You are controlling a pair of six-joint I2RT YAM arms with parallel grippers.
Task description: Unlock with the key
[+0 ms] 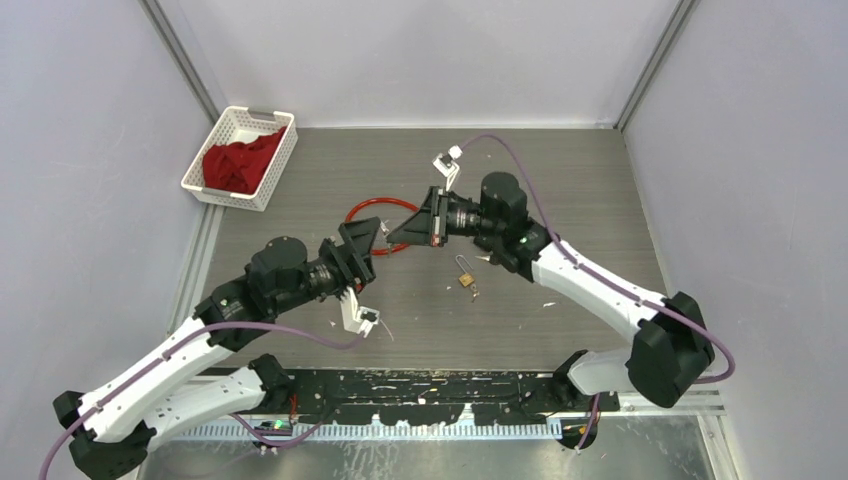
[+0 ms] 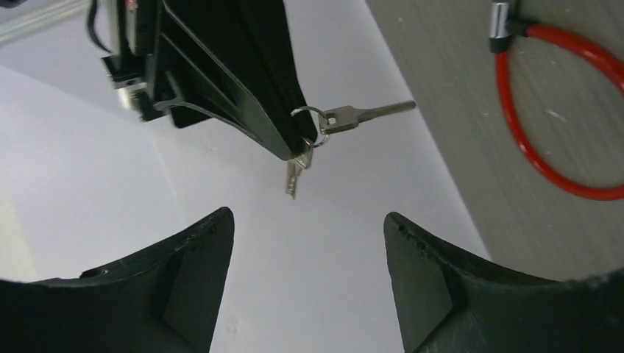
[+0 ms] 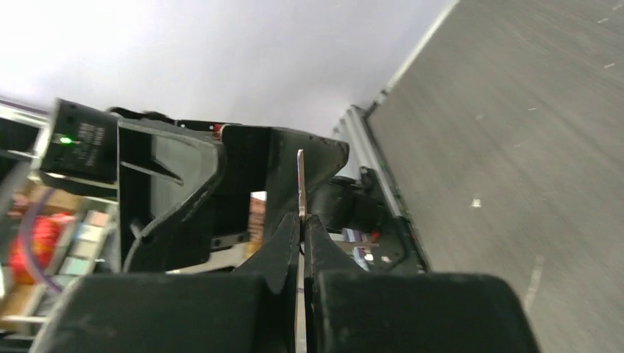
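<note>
My left gripper (image 1: pixel 362 243) is spread wide with nothing between its fingers (image 2: pixel 184 272). In its wrist view the gap (image 2: pixel 309 220) looks straight at the tip of the other arm. My right gripper (image 1: pixel 396 233) is pinched fully together (image 3: pixel 302 224) on the key (image 3: pixel 300 180), whose thin blade shows edge-on rising out of the fingertips. From the left wrist camera the key (image 2: pixel 368 114) juts out sideways from that tip on a small key ring (image 2: pixel 309 121), and a second key (image 2: pixel 294 175) dangles below it. I cannot tell exactly how much of the key's head is inside the pinch. In the overhead view the two grippers face each other tip to tip, close but apart, above the middle of the surface (image 1: pixel 560 200). The padlock (image 1: pixel 465 275) lies flat on the surface just beside and nearer to me than the right gripper, and neither gripper is touching it. A red cable (image 1: pixel 365 205) loops on the surface under and behind the two grippers, and it also shows at the right of the left wrist view (image 2: pixel 600 193). A white basket (image 1: pixel 235 120) holding a red cloth (image 1: pixel 235 165) sits at the far left corner, well apart from everything else.
</note>
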